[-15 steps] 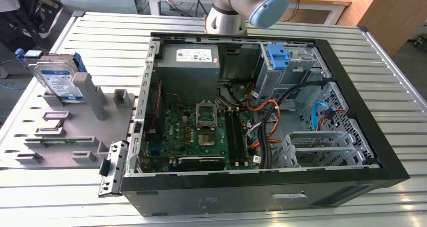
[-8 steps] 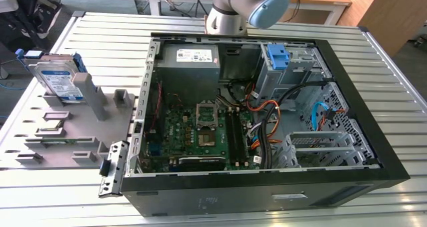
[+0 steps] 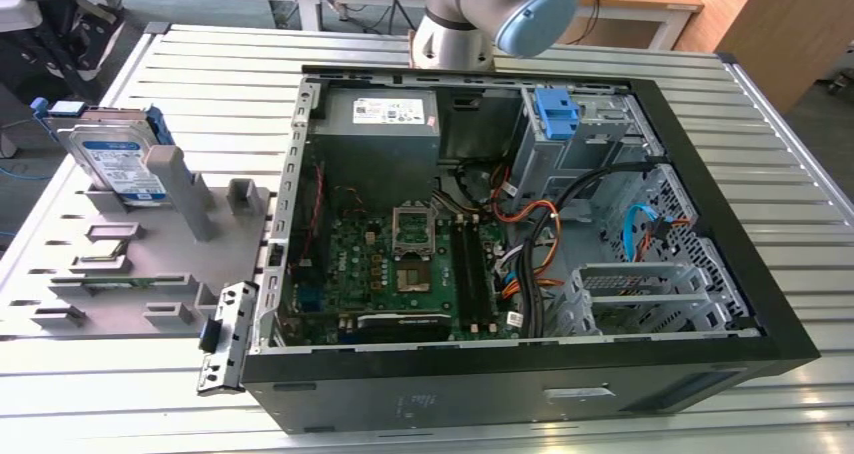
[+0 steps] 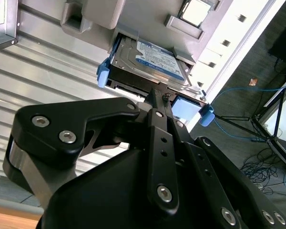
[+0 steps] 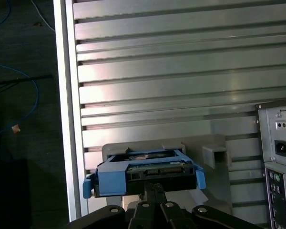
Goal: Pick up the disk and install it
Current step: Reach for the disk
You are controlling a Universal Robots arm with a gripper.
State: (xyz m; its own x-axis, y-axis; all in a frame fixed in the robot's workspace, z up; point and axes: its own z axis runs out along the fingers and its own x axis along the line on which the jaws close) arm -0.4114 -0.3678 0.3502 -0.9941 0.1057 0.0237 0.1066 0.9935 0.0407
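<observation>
- At the exterior view's left, the disk stands on edge in a slot of the grey fixture on the slatted table, with its label showing.
- To its right lies the open computer case — motherboard exposed, a blue bracket in the far bay.
- In both wrist views the gripper points at the disk's blue-framed edge, apart from it — closed, with nothing in it.
</observation>
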